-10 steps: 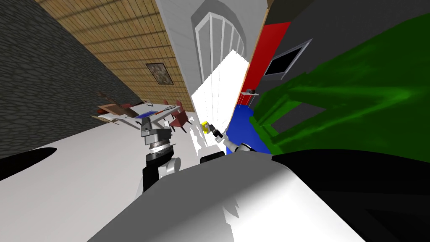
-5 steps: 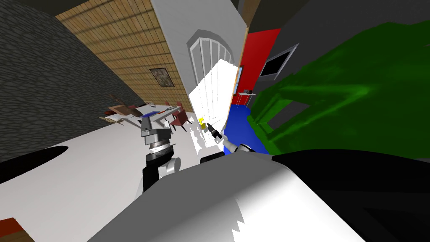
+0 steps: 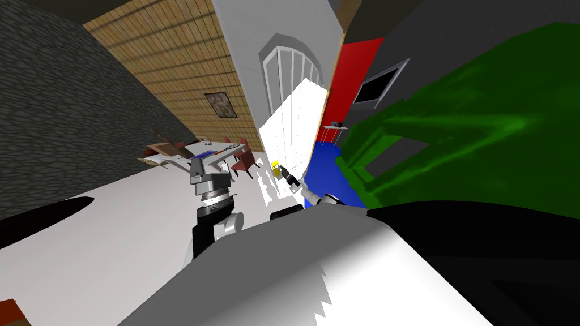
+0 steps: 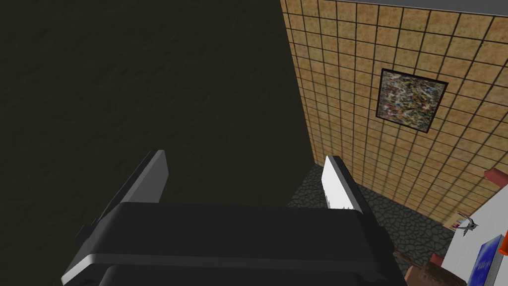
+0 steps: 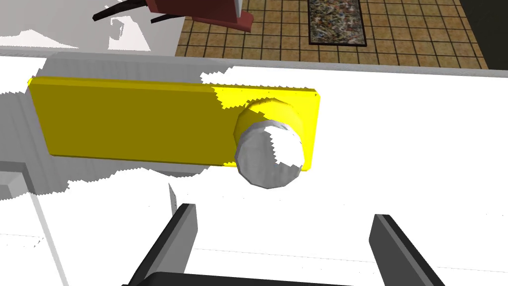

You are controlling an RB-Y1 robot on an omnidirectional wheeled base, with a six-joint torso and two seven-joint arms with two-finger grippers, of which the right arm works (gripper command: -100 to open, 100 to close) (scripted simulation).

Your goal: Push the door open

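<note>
Straight ahead of the robot, a tall grey door (image 3: 291,124) stands, white where bright light falls on it, and past its right edge a red wall (image 3: 348,79) and a blue floor (image 3: 325,170) show. Low on the door is a long yellow plate (image 5: 134,124) with a round grey knob (image 5: 270,154) at one end. The right gripper (image 3: 285,170) is stretched out to that spot. Seen from the wrist, the right gripper (image 5: 285,214) has its two fingers spread wide with nothing between them, pointing at the door's white face just beside the knob. The knob lies beyond the fingertips, near the gap but not inside it. Whether the fingers touch the door I cannot tell.

The left gripper (image 3: 197,166) is raised on the near left, well apart from the door. Its fingers (image 4: 149,174) stand wide apart and hold nothing.

Farther off on the left, a white table (image 3: 192,154) carries a few small things, with dark red chairs (image 3: 244,160) beside it. On the right a big green shape (image 3: 464,130) takes up much of that side. Beyond the door's edge stands a small white table (image 3: 334,127) with a dark object on it.
</note>
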